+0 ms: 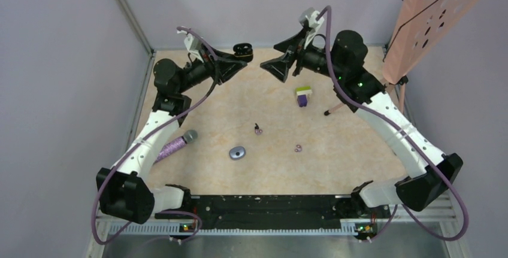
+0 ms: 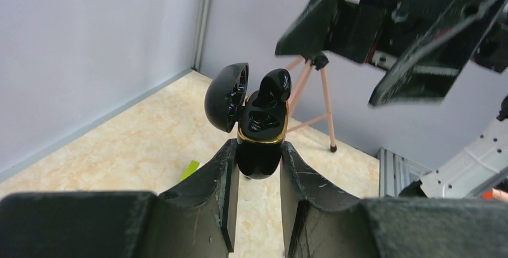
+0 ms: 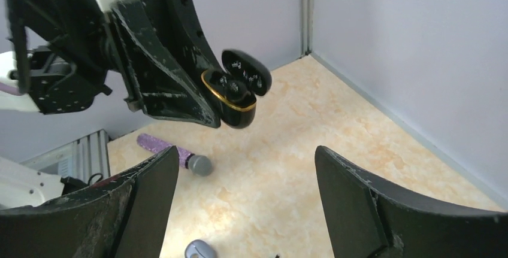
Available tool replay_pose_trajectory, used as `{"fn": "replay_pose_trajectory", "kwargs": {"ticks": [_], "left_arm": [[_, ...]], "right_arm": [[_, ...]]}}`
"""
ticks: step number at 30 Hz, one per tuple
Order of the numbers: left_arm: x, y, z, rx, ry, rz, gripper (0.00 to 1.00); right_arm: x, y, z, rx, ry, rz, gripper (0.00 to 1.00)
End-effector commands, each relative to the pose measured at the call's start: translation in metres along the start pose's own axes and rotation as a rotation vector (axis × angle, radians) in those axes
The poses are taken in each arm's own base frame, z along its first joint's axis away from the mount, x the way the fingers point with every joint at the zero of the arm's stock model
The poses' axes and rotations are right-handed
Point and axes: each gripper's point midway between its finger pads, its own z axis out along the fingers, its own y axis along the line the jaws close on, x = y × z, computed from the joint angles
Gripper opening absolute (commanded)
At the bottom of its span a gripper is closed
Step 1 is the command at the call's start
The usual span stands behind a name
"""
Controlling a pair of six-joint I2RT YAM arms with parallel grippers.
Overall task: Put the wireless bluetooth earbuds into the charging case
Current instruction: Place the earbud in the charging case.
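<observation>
Lavender walls (image 1: 60, 60) close in a pale marbled counter (image 1: 335, 150), and both arms are raised above its far half. The left gripper (image 2: 257, 147) is clamped nearly shut on the lower body of the charging case (image 2: 261, 161), one finger on each flank. The case stands upright between them, with its lid (image 2: 226, 97) swung open to the gripper's left. The right gripper (image 3: 245, 153) faces it from just beside, spread wide and holding nothing.

The case is glossy, rounded and hard, so it looks likely to slip or twist if pushed off-centre. The low grip on its flanks suits it, since rim and hinge stay free. A black earbud (image 2: 275, 85) seems to stand up out of the well farther from the left gripper, proud of the gold rim rather than sunk flush. The nearer well looks empty, though its depth is dark.

Two more pieces lie on the counter, well below and behind both grippers, toward the arm bases: a purple-handled one with a black tip and a purple double-ringed one. Both are tiny and surely very light, smooth enough to skid or flick away under closing fingers. Each probably wants a gentle pinch across its widest part with the fingertips alone. A green-and-purple block (image 1: 304, 95) sits under the right gripper and is no part of this.
</observation>
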Motion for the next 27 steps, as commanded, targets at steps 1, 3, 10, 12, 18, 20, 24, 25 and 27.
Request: {"fn": "replay_pose_trajectory", "kwargs": {"ticks": [1, 3, 10, 12, 18, 20, 24, 25, 27], "left_arm": [[0.003, -0.017, -0.006, 0.087, 0.011, 0.077, 0.00], [0.008, -0.019, -0.009, 0.097, 0.023, 0.081, 0.00], [0.015, -0.025, -0.014, 0.115, 0.037, 0.079, 0.00], [0.016, -0.027, -0.016, 0.119, 0.039, 0.079, 0.00], [0.021, -0.034, -0.021, 0.141, 0.059, 0.092, 0.00], [0.022, -0.034, -0.021, 0.143, 0.061, 0.096, 0.00], [0.024, -0.034, -0.023, 0.139, 0.061, 0.096, 0.00], [0.025, -0.034, -0.023, 0.139, 0.062, 0.096, 0.00], [0.025, -0.034, -0.023, 0.141, 0.061, 0.095, 0.00]], "right_arm": [[-0.025, 0.017, -0.013, -0.138, 0.009, -0.025, 0.82], [-0.023, 0.020, -0.009, -0.187, 0.020, -0.018, 0.81], [-0.013, 0.023, 0.007, -0.263, 0.039, 0.020, 0.79], [-0.009, 0.019, 0.010, -0.255, 0.048, 0.022, 0.78], [0.003, 0.011, 0.019, -0.239, 0.074, 0.065, 0.72], [0.004, 0.011, 0.020, -0.243, 0.073, 0.073, 0.71], [0.001, 0.016, 0.021, -0.279, 0.067, 0.072, 0.71], [0.001, 0.016, 0.021, -0.284, 0.066, 0.075, 0.71], [0.000, 0.016, 0.022, -0.286, 0.066, 0.080, 0.71]]}}
